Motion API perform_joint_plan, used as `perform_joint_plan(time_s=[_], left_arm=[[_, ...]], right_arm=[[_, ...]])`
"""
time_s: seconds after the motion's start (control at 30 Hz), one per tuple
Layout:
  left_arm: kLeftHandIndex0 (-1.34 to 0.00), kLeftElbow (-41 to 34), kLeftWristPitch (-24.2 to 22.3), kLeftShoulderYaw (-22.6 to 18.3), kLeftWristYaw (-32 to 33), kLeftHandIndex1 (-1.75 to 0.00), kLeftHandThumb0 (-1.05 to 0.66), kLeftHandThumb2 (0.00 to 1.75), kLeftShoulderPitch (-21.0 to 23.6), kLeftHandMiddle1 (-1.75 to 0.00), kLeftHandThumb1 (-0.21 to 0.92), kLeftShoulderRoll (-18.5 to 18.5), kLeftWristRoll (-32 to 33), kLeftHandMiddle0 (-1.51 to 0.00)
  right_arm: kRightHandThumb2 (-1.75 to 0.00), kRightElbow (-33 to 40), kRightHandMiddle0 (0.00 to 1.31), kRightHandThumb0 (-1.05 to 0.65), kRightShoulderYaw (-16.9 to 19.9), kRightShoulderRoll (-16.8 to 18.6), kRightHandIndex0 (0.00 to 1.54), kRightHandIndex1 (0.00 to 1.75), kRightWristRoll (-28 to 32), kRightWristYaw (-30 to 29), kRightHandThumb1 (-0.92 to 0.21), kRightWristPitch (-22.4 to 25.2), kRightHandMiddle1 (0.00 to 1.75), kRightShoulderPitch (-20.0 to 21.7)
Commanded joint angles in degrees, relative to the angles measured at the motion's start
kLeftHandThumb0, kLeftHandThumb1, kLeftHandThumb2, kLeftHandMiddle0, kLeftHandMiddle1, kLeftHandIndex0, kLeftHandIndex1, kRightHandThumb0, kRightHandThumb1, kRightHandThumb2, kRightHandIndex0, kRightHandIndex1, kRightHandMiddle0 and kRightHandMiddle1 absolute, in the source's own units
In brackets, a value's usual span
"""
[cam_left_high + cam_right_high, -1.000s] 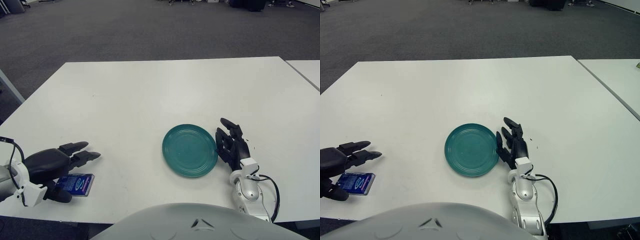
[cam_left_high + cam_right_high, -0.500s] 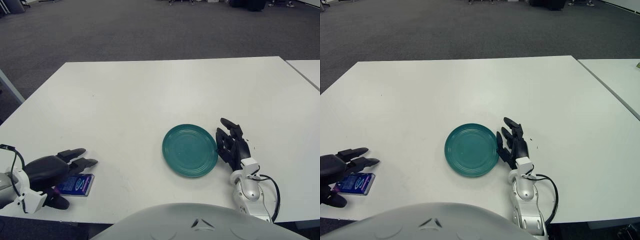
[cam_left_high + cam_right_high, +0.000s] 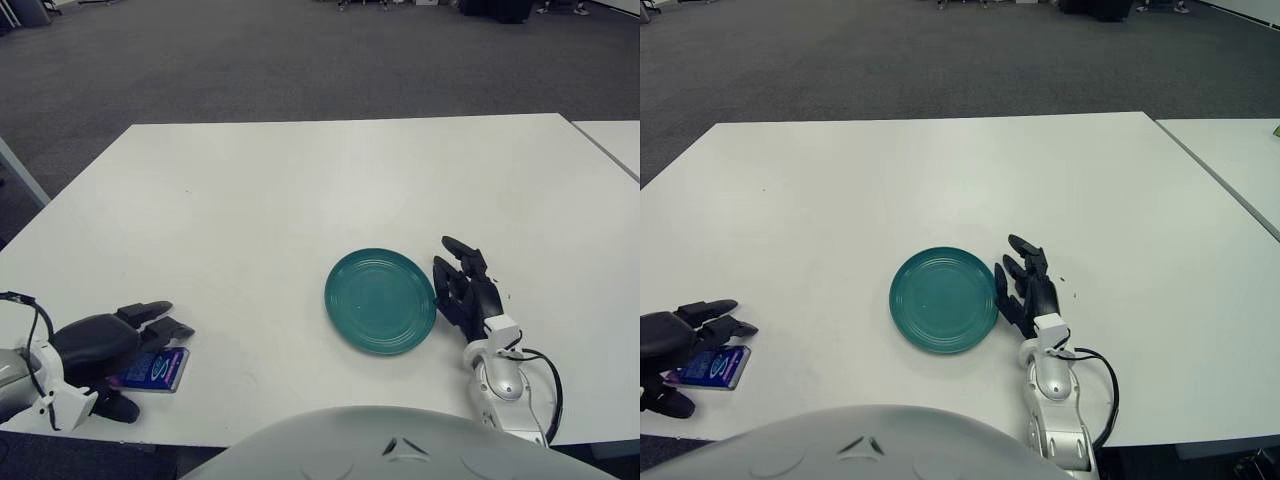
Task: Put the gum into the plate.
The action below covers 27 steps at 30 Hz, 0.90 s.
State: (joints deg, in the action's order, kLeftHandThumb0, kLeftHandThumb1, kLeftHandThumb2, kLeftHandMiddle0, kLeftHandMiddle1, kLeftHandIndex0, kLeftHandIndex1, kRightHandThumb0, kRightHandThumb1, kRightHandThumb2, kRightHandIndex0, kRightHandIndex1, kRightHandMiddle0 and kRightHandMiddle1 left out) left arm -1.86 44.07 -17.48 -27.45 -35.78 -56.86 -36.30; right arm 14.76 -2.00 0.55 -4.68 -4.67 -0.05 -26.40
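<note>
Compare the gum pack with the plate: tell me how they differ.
The gum pack is a small blue rectangle; the plate is a larger teal disc. The gum pack lies near the table's front left corner, partly under the left hand; the plate sits uncovered, beside the right hand. Both lie flat on the table.

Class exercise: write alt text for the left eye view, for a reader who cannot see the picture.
The robot's left hand hovers over a blue gum pack at the near left corner of a white table, fingers open around it, not yet gripping. An empty teal plate sits right of centre, with the right hand beside its right edge, fingers spread.
</note>
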Motion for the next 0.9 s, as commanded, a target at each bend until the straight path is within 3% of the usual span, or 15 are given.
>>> perform_joint_plan(time_s=[0.0, 0.43, 0.5, 0.57, 0.63, 0.67, 0.77, 0.87], left_arm=[[0.00, -1.67, -4.66, -0.04, -2.74, -0.88, -1.05, 0.37, 0.01, -0.04, 0.92, -2.04, -2.83, -0.17], [0.00, -4.73, -15.15, 1.04, -7.36, -0.72, -0.98, 0.19, 0.35, -0.04, 0.91, -3.90, -4.88, -0.24], [0.00, -4.58, -15.50, 1.00, -5.91, -0.86, -0.90, 0.18, 0.51, -0.09, 0.92, -3.36, -4.99, -0.33], [-0.04, -4.21, -15.13, 0.49, -3.15, -1.38, -0.77, 0.26, 0.60, -0.77, 0.88, -2.46, -4.89, -0.36], [-0.21, -4.03, -14.77, -0.10, -0.06, -1.56, -0.59, 0.58, 0.58, -1.19, 0.76, -1.37, -5.10, -0.43], [-0.26, -4.00, -14.70, -0.27, 1.24, -1.63, -0.38, 0.80, 0.55, -1.34, 0.62, -0.94, -5.28, -0.50], [-0.33, -3.46, -14.54, -0.31, 4.31, -1.71, -0.13, 1.08, 0.80, -1.51, 0.45, -0.13, -5.67, -0.59], [-0.45, -2.06, -14.10, -0.13, 8.25, -1.73, -0.05, 1.28, 1.73, -1.50, 0.28, 0.89, -6.10, -0.73]], right_arm=[[-0.63, -1.93, 0.00, -0.68, 0.94, -0.46, 0.32, 0.28, 0.13, 0.15, -0.92, 3.07, 0.74, -2.16], [-0.63, -1.62, 0.00, -0.69, 2.28, -0.88, 0.31, 0.29, 0.25, 0.84, -0.92, 3.57, 0.70, -1.99], [-0.63, -1.67, 0.00, -0.69, 2.54, -0.86, 0.31, 0.29, 0.40, 0.98, -0.92, 3.70, 0.69, -1.92], [-0.63, -1.81, 0.00, -0.69, 2.70, -0.78, 0.31, 0.29, 0.49, 1.08, -0.92, 3.66, 0.68, -1.87], [-0.63, -1.93, 0.00, -0.69, 2.82, -0.76, 0.31, 0.30, 0.59, 1.15, -0.92, 3.56, 0.68, -1.83], [-0.63, -1.98, 0.00, -0.69, 2.88, -0.78, 0.31, 0.30, 0.64, 1.19, -0.92, 3.51, 0.69, -1.82], [-0.63, -2.08, 0.00, -0.70, 3.04, -0.83, 0.31, 0.30, 0.74, 1.29, -0.92, 3.39, 0.69, -1.80], [-0.63, -2.26, 0.00, -0.70, 3.23, -0.85, 0.30, 0.30, 0.77, 1.41, -0.92, 3.19, 0.71, -1.79]])
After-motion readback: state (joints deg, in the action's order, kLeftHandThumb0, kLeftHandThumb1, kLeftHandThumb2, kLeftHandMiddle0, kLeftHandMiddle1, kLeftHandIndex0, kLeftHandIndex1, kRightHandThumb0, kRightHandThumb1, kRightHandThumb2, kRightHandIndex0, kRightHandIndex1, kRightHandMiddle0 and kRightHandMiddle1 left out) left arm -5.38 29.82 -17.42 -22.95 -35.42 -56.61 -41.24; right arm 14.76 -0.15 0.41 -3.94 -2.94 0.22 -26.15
